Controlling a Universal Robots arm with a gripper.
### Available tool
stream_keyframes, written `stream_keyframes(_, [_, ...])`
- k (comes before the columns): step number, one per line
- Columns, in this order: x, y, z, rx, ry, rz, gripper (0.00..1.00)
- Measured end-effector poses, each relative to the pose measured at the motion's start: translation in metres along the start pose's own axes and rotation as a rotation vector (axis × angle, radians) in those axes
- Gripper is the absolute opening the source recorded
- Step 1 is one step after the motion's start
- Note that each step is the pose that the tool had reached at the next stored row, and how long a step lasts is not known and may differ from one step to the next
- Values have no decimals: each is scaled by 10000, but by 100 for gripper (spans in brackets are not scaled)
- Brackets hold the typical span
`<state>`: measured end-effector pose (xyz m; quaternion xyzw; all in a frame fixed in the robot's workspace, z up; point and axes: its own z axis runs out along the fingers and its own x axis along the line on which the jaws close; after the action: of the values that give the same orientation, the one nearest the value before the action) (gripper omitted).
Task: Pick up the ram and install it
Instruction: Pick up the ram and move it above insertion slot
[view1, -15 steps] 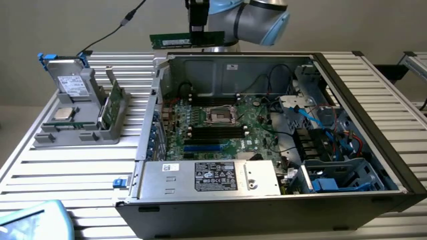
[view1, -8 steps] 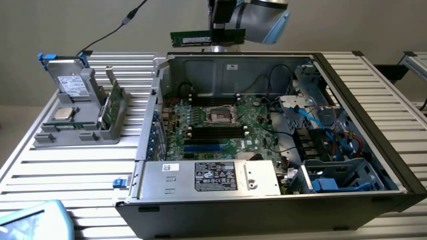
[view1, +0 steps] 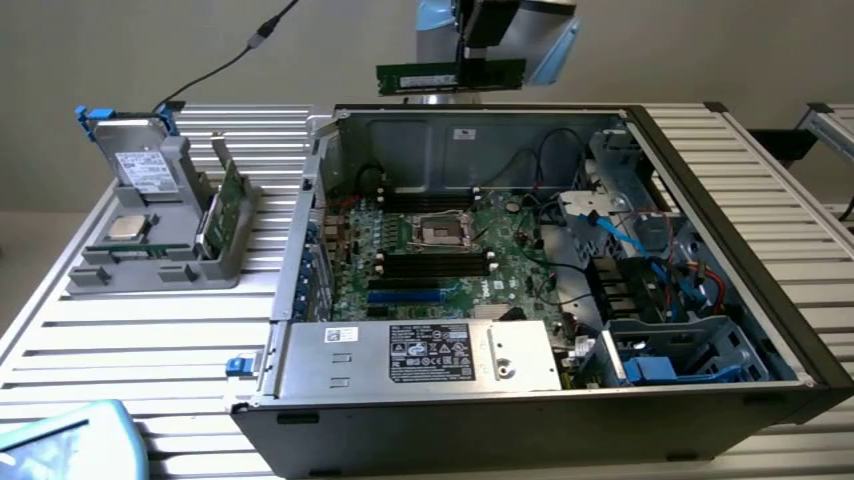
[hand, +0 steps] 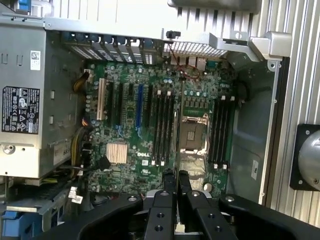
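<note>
The ram (view1: 427, 77) is a long thin green stick held level, high above the back wall of the open computer case (view1: 315, 180). My gripper (view1: 475, 74) is shut on it near its middle, a little toward the exterior view's right. In the wrist view the two black fingers (hand: 165, 200) stand almost together, and my gripper (hand: 176, 176) looks straight down on the motherboard (hand: 125, 175). Below lie black memory slots (hand: 162, 127) on one side of the processor socket (hand: 192, 135) and more slots (hand: 220, 130) on the other. The same slots (view1: 427, 265) and socket (view1: 441, 232) show in the exterior view.
A grey holder (view1: 160, 265) at the exterior view's left carries a silver processor chip (view1: 127, 226), a green card (view1: 230, 205) and a drive (view1: 144, 170). The power supply (view1: 414, 355) fills the case's near end. Cables and a drive cage (view1: 667, 340) crowd its right side.
</note>
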<state>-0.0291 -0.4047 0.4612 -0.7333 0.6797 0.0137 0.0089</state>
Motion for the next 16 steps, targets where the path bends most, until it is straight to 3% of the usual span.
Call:
stream_keyframes(3, [2,-19,16,-88,51,43,14])
stream_keyframes(7, [3,-23,35,-309,73,155,14])
stream_keyframes(10, [7,-70,61,-423,68,166,14])
stream_keyframes(13, [15,-153,104,-487,65,168,14])
stream_keyframes(16, [18,-171,143,-537,40,191,14])
